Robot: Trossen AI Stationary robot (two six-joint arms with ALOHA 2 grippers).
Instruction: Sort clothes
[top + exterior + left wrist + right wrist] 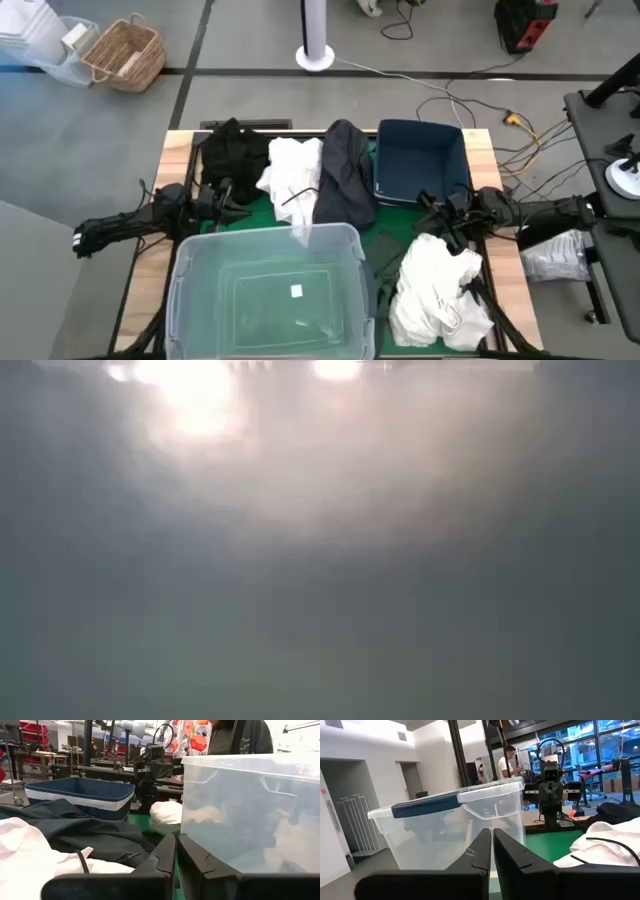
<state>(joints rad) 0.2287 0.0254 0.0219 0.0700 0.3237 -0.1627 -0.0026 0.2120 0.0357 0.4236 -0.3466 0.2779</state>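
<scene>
Both arms are held up at the sides of the worktop, and neither has taken up any cloth. The left hand is held up by the left edge, beside the black garment and just behind the near clear tub; its own camera shows its two fingers pressed together with nothing between them. The right hand is held up at the right side, between the blue bin and the white pile; its fingers are likewise closed and empty. This looks like a resting pose, so the sorting seems not yet begun.

The clothes lie loose on the green mat. Along the far side runs a row: the black garment, then a white shirt, then a dark navy piece draped partly over the shirt and lying along the blue bin's left side. The second white pile sits apart at the near right, beside the tub. A small olive patch shows between the tub and that pile.

The tub and the bin appear empty of clothes, and two containers with light and dark fabric suggest one colour goes to each; which goes where cannot be told. The mixed row is within reach of both arms, probably so either can start. The low camera shows only haze.
</scene>
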